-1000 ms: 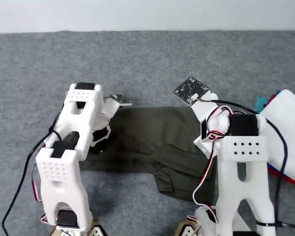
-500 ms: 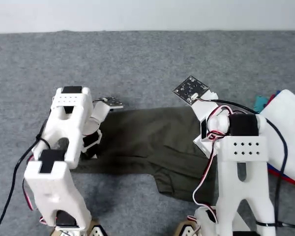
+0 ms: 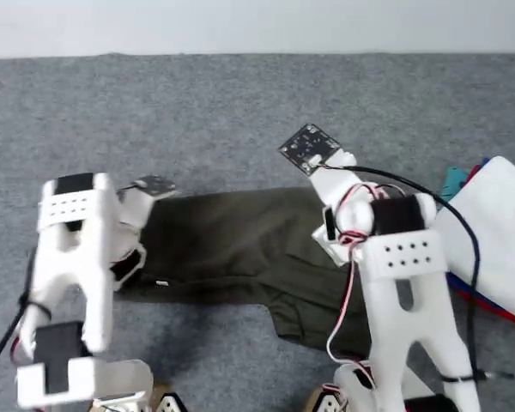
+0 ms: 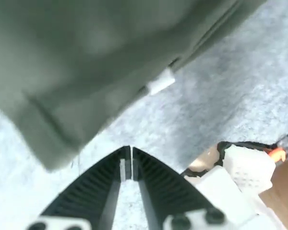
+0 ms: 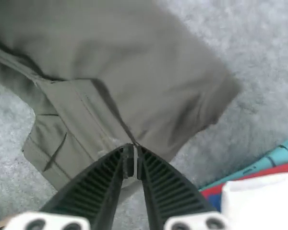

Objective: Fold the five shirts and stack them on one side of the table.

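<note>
The left gripper [image 4: 131, 162] is being held clenched on nothing over the grey felt-like table [image 3: 240, 103], just off the 9 o'clock edge of the olive-green cloth shirt [image 3: 240, 245], which is being shown spread at table centre; the right gripper [image 5: 134, 154] is being held clenched above the shirt's 3 o'clock side; a white, red and teal folded stack [image 3: 498, 232] is being shown at 3 o'clock.

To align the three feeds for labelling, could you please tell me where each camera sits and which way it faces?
High view: fixed overhead, looking down on the grey felt table, olive cloth shirt, white left arm, right arm.
Left wrist view: on the left wrist, looking past the left gripper at the shirt's edge.
Right wrist view: likewise, past the right gripper.
Shared: the shirt.
</note>
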Robot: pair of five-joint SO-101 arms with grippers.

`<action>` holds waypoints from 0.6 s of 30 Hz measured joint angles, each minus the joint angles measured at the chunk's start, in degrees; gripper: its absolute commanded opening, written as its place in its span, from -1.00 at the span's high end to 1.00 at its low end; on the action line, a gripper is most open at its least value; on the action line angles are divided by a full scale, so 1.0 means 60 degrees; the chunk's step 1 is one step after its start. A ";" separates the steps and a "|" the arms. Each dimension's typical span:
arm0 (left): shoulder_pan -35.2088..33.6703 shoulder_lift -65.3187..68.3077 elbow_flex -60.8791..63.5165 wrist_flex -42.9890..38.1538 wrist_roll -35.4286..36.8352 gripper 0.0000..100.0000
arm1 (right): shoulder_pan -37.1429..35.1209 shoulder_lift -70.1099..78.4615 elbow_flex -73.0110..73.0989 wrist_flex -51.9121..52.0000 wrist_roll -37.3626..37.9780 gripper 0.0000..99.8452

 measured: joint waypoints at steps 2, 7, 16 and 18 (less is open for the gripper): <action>-0.0381 -0.0410 0.0000 0.0000 0.0000 0.97 | -0.0220 0.0278 0.0000 -0.0029 0.0000 0.95; -0.1304 -0.1363 0.0000 -0.0220 0.0205 0.97 | -0.1333 0.0762 0.0000 -0.0410 -0.0440 0.95; -0.4044 -0.2608 0.0000 -0.1319 0.1612 0.97 | -0.3370 0.2315 0.0000 -0.2139 -0.2872 0.95; -0.4484 -0.2681 0.0000 -0.1436 0.1641 0.97 | -0.3824 0.2696 0.0000 -0.2623 -0.3106 0.95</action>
